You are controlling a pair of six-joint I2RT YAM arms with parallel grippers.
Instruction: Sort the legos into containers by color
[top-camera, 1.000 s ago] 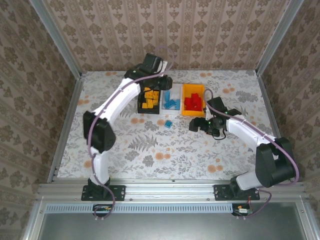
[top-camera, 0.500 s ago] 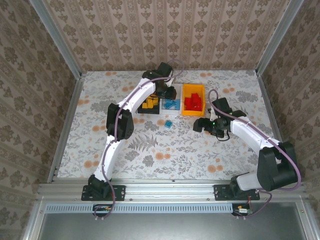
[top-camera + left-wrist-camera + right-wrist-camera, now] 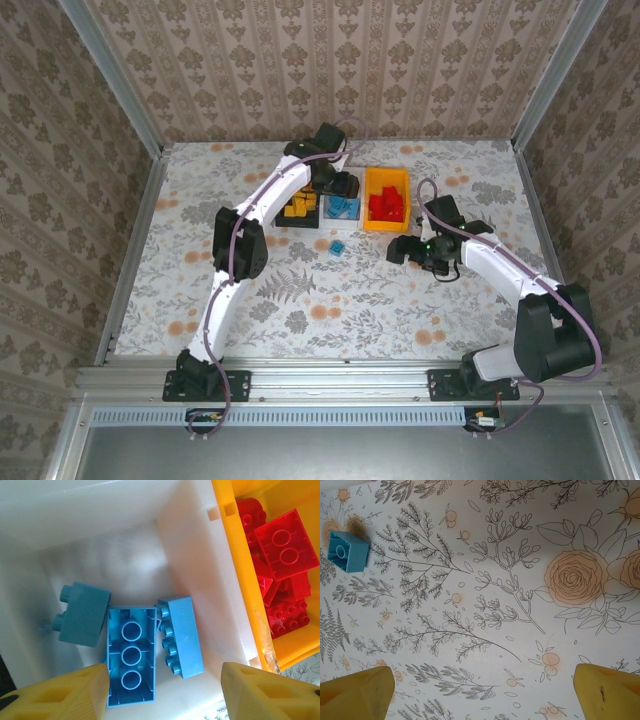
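Left gripper spread, empty, above white bin: three light-blue studded bricks inside. Right gripper wide, empty.

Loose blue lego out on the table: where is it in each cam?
Top external: loose blue lego on the table, just in front of the white bin.
Right wrist: upper left corner, beyond the open right gripper.
Left wrist: camera looks down into the white bin at other blue legos.
Shared landmark: the table's floral print.
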